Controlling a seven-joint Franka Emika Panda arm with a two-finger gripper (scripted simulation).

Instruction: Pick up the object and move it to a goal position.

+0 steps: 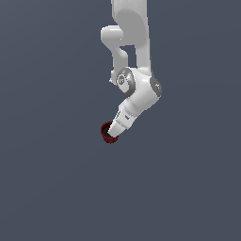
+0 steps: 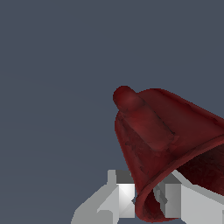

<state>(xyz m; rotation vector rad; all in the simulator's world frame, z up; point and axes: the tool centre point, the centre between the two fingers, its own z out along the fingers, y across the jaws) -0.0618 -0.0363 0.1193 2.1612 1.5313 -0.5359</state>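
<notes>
Half-hidden mug point(image 1: 108, 133) – tool point(image 1: 114, 136) astride rim

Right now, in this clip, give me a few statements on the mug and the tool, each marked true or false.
1. The mug is dark red. True.
2. The tool hangs well clear of the mug. False: in the wrist view its fingers straddle the mug's rim wall, one outside, one inside.
3. The mug's handle shows in the wrist view. True.
4. A second mug sits at the exterior view's left. False: only one mug is in view.
5. The arm is black. False: it is white.
</notes>
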